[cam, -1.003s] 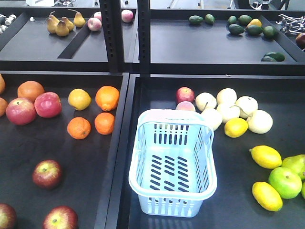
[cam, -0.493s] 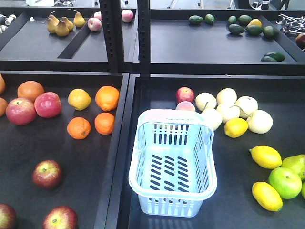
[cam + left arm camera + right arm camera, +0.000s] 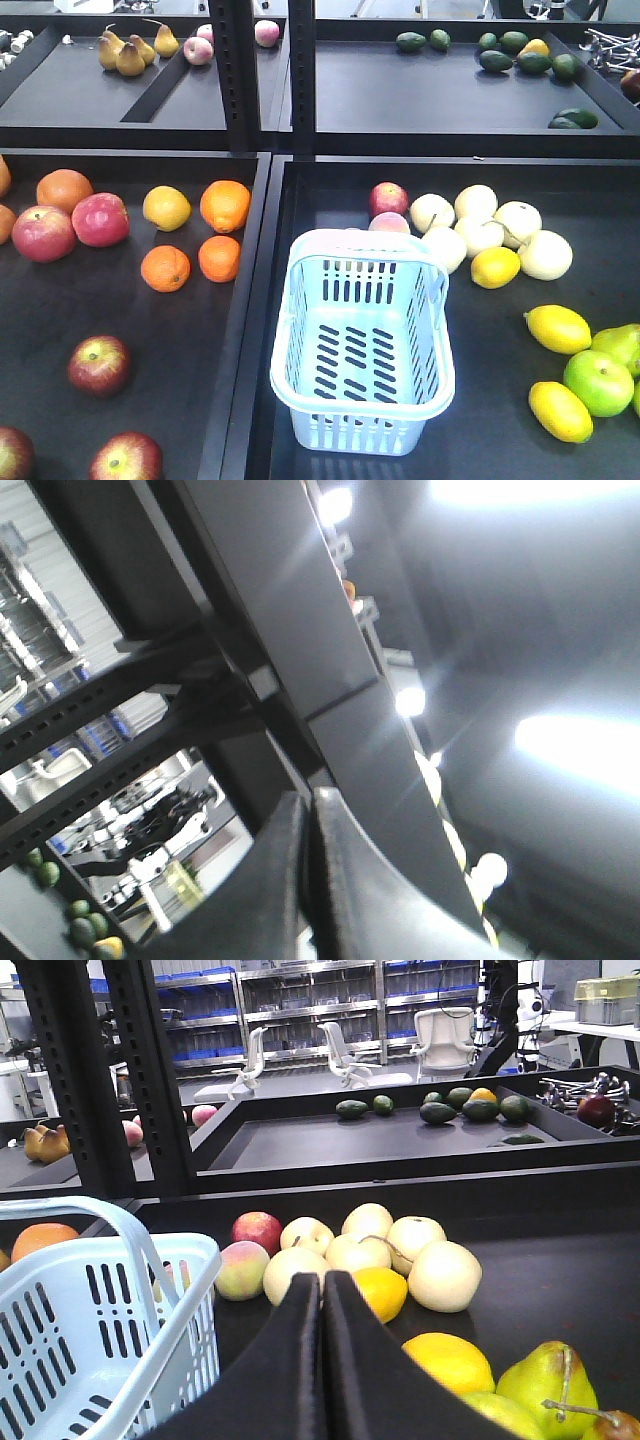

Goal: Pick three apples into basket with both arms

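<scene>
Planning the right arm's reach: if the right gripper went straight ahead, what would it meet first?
Probably the lemon just beyond the shut right gripper, though depth is unclear.

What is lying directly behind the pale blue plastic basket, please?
A pale pink round apple lies behind the pale blue slotted plastic basket. The basket's far rim covers its lower part, so contact cannot be judged.
</scene>
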{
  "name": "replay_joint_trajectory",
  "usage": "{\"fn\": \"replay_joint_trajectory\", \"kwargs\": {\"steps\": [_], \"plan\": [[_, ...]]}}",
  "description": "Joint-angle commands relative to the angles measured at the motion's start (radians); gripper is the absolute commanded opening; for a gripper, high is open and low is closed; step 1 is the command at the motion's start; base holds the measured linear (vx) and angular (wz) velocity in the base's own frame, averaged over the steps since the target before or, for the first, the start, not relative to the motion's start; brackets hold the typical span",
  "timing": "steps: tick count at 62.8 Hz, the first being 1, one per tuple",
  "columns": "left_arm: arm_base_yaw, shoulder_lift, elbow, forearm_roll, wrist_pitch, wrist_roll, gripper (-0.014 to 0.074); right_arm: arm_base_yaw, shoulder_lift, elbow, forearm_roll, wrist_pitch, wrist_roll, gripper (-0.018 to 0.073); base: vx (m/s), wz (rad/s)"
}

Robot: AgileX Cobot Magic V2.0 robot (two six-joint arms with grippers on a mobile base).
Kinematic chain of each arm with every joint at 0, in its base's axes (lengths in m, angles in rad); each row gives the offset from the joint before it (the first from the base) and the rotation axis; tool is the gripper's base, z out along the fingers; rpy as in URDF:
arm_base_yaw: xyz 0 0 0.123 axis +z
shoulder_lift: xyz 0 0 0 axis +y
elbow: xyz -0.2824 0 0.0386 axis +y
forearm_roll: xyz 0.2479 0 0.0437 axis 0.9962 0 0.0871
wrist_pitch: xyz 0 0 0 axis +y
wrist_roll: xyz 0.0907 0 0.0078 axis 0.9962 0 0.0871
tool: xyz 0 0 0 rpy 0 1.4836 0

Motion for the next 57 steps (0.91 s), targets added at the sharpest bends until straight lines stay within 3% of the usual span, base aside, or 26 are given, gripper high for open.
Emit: {"fn": "replay_joint_trajectory", "kwargs": {"steps": [1, 15, 25, 36, 42, 49, 57], "plan": [[0.001, 0.032, -0.114, 0.127, -0.011, -0.034, -0.0008, -0.007, -0.013, 0.012, -0.012, -0.07, -0.001, -0.0008, 0.0, 0.0], [0.001, 0.25, -0.339, 0.418, 0.02, -0.051, -0.0008, -0.007, -0.013, 0.012, -0.012, -0.07, -0.001, -0.0008, 0.0, 0.0], [0.0, 0.449, -0.495, 0.772, -0.03, -0.217, -0.0006, -0.007, -0.013, 0.012, -0.012, -0.07, -0.001, -0.0008, 0.0, 0.0], [0.0, 0.674, -0.651, 1.163, -0.225, -0.418, 0.0006, -0.007, -0.013, 0.012, -0.012, -0.07, -0.001, -0.0008, 0.0, 0.0], [0.0, 0.783, -0.743, 1.34, -0.326, -0.459, 0.0027, -0.007, -0.013, 0.012, -0.012, -0.07, -0.001, -0.0008, 0.0, 0.0], [0.0, 0.892, -0.842, 1.498, -0.405, -0.478, 0.0091, -0.007, -0.013, 0.012, -0.012, -0.07, -0.001, -0.0008, 0.0, 0.0], [0.0, 0.993, -0.936, 1.61, -0.444, -0.478, 0.0234, -0.007, -0.013, 0.012, -0.012, -0.07, -0.001, -0.0008, 0.0, 0.0]]}}
